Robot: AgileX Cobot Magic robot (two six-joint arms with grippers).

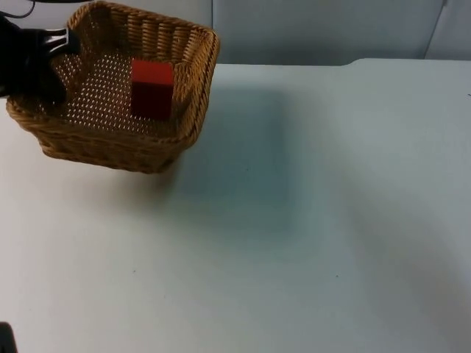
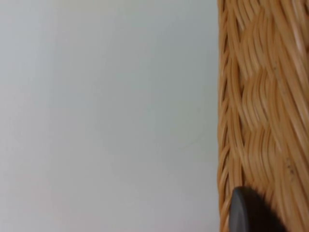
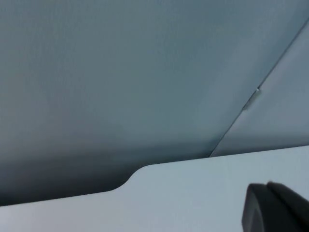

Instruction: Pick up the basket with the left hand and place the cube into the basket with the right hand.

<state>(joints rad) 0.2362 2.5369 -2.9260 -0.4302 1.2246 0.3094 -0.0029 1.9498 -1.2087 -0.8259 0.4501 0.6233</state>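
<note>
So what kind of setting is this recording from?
Probably a lab test bench: a bare white table ending at a grey partition wall, with just a wicker basket holding a red cube, gripped by the left gripper.

L arm (image 1: 26, 66): black, bulky, matte housing w/ rounded edges. One lighter grey-silver patch on its upper part, looks like bare metal or a glossy highlight, can't tell which. No markings or screws readable.

L gripper (image 1: 62, 70): black, same matte finish as arm. Left wrist view: one fingertip (image 2: 248, 212), dark charcoal-black, rounded dome-like end, smooth surface, slight sheen.

Right wrist view: R gripper's fingertip (image 3: 275, 208), black, blockier, squared corner w/ softened edge, flat face, faint grey highlight along the top edge. No labels seen.
</note>
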